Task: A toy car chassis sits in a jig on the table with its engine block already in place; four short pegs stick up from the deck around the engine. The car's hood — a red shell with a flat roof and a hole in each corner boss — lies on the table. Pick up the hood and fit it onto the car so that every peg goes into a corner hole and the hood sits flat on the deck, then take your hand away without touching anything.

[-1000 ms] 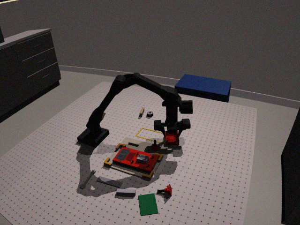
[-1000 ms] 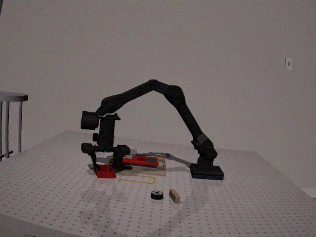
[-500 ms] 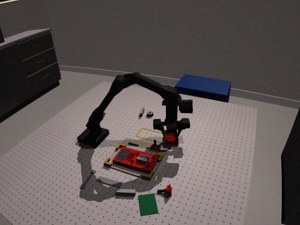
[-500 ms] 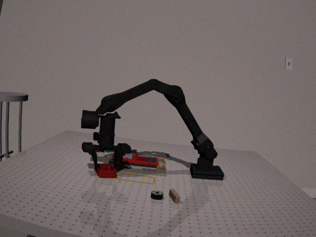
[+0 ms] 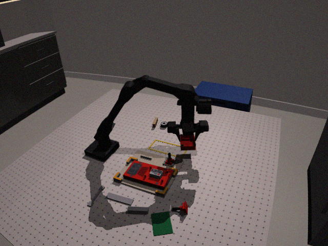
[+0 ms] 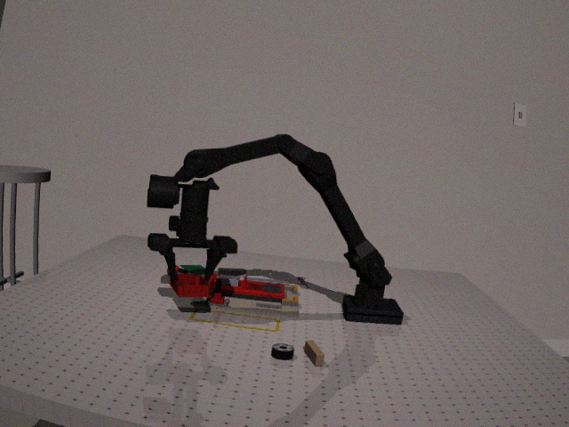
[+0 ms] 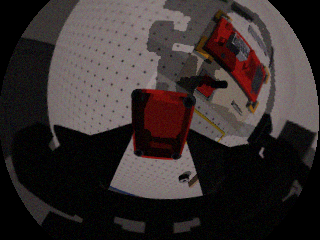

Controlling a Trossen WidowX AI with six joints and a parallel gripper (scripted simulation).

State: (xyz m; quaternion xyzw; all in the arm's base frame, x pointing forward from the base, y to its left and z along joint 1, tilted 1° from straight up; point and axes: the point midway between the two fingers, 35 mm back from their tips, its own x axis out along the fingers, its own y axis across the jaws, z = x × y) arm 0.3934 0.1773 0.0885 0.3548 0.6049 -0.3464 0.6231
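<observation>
The red hood (image 5: pixel 188 145) (image 6: pixel 193 286) (image 7: pixel 162 120) is between the fingers, raised off the table, its rim and dark corner bosses showing in the wrist view. My gripper (image 5: pixel 188 138) (image 6: pixel 190 280) is shut on it, one finger at each side. The red chassis (image 5: pixel 144 169) (image 6: pixel 260 288) (image 7: pixel 225 47) sits in the jig with orange corners (image 5: pixel 117 178) (image 7: pixel 202 48). The engine block (image 5: pixel 155 173) (image 7: pixel 240 46) is on its deck, with dark pegs (image 5: pixel 145 177) (image 5: pixel 162 181) standing around it. The hood is beyond the engine end of the jig, not over the deck.
A red clamp with a black handle (image 5: pixel 169 161) (image 7: pixel 206 90) stands at the jig's edge near the hood. A second red clamp (image 5: pixel 184 208), a green plate (image 5: pixel 161 223) and grey bars (image 5: pixel 119 199) (image 5: pixel 137 210) lie at the front. A black ring (image 6: pixel 282 353) and wooden block (image 6: pixel 314 352) lie behind.
</observation>
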